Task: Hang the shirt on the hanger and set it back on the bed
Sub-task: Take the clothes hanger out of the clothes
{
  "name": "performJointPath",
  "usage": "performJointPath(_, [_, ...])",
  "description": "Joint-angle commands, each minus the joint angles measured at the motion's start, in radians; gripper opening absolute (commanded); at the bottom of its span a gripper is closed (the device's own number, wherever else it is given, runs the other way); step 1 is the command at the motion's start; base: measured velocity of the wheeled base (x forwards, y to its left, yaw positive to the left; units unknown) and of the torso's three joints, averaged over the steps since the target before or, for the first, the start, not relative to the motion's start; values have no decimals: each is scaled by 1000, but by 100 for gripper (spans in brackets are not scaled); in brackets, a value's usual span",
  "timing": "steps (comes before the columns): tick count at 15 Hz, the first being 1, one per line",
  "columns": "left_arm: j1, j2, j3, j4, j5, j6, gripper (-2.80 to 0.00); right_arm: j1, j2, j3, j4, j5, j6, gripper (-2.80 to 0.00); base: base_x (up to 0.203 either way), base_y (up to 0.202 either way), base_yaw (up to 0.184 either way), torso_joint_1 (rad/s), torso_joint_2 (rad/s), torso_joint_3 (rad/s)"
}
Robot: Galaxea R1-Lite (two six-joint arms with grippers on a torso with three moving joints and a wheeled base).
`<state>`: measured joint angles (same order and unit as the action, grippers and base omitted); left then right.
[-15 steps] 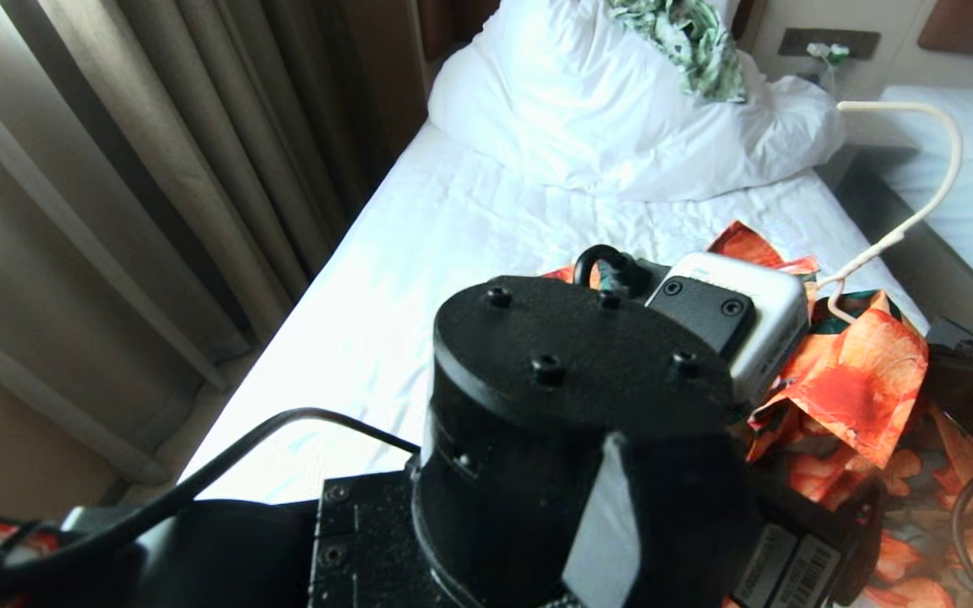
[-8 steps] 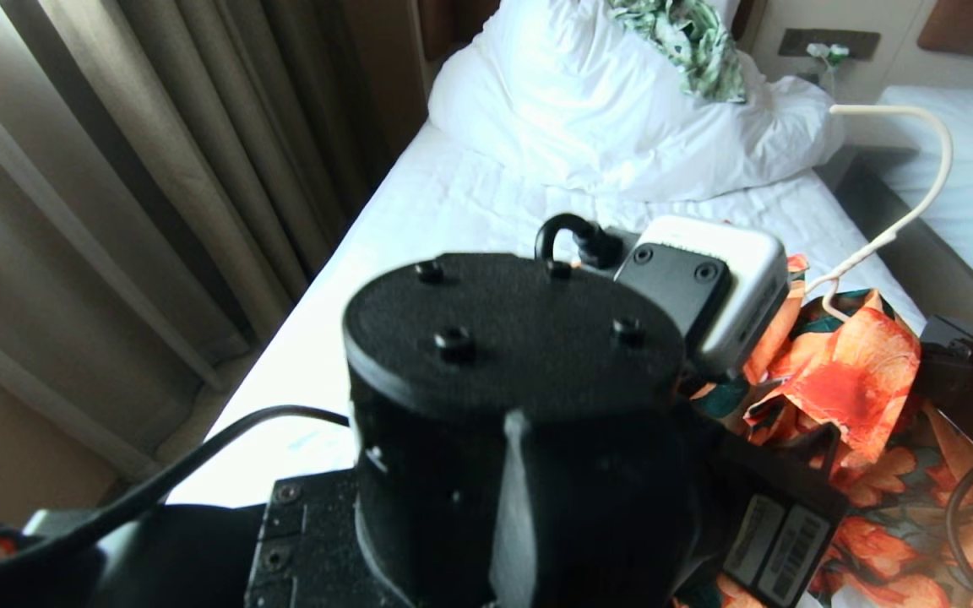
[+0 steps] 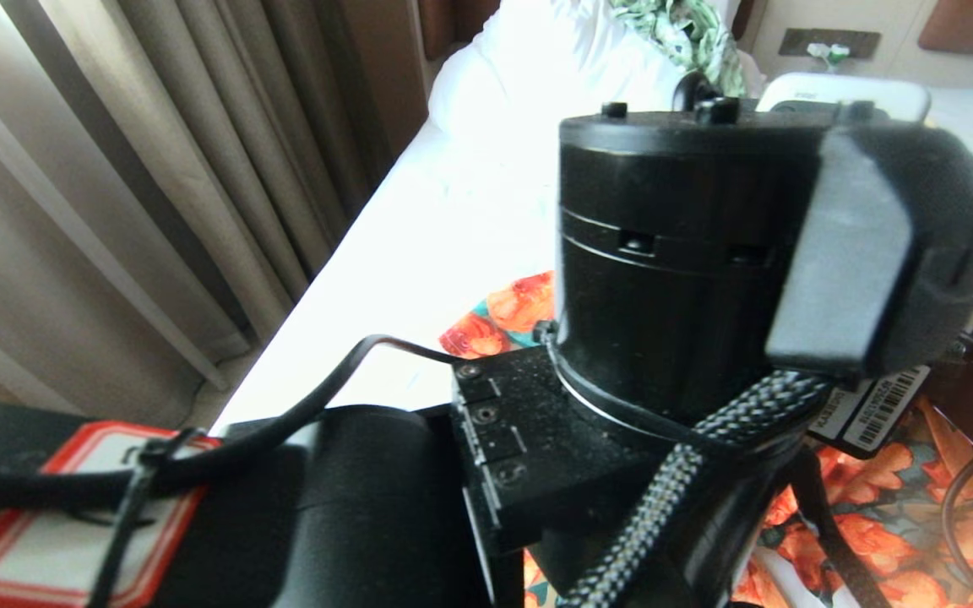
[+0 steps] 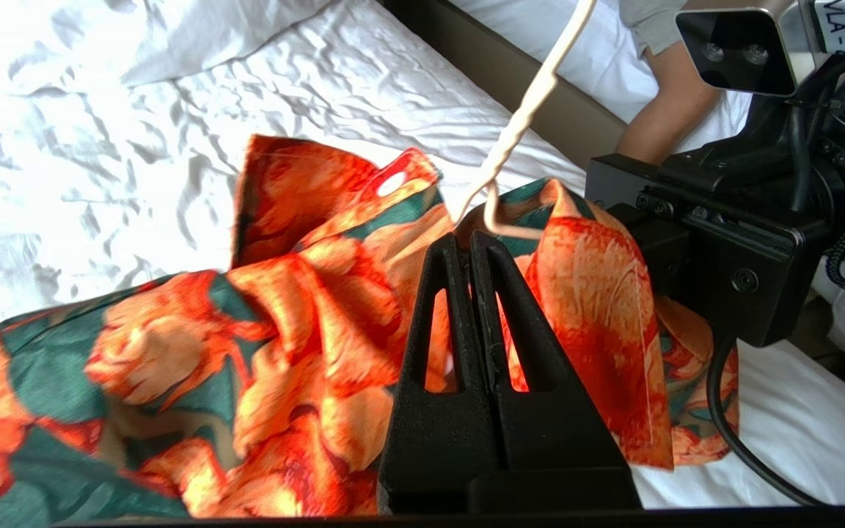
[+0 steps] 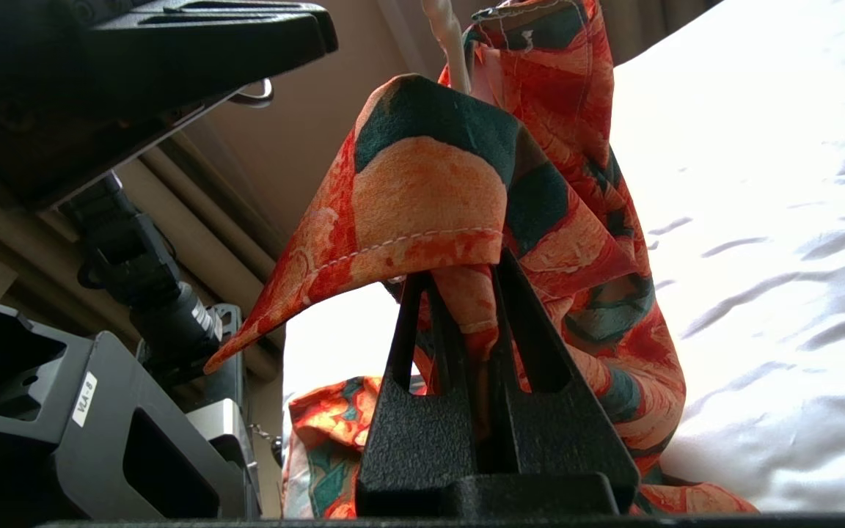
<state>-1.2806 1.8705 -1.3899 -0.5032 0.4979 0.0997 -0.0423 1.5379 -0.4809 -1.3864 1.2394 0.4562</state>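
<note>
Left wrist view shows my left gripper (image 4: 471,242) with its jaws together just below the hanger (image 4: 521,121) neck; I can't tell whether any cloth is pinched between the tips. The shirt (image 4: 261,323) lies bunched on the bed (image 4: 100,147), its collar end lifted up around the wire. In the right wrist view my right gripper (image 5: 466,275) is clamped on a fold of the shirt (image 5: 430,191), holding it raised. I judge the cloth thin, limp and a bit slick, so it will sag and slide off the wire unless I hold it by a seam or the collar edge. The hanger looks light but springy; I'd take it at the neck, below the hook
</note>
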Motion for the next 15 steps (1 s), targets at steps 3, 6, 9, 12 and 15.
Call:
performJointPath(3, [-2, 61, -74, -1, 7, 38, 0, -2, 5, -4, -7, 4, 2, -280, 0, 0, 0, 0, 0, 0])
performJointPath(6, [-2, 66, -95, 3, 10, 55, 0, -2, 7, -5, -7, 4, 2, -280, 0, 0, 0, 0, 0, 0])
performJointPath(9, [3, 94, -119, 0, 8, 81, 0, -1, -2, -2, -8, 5, 2, -280, 0, 0, 0, 0, 0, 0])
performJointPath(12, [36, 124, -162, 19, 2, 109, 0, -1, -4, -2, -8, 5, 4, -280, 0, 0, 0, 0, 0, 0])
performJointPath(15, [41, 143, -215, 35, 1, 113, 0, 5, -4, -2, -8, 5, 4, -280, 0, 0, 0, 0, 0, 0])
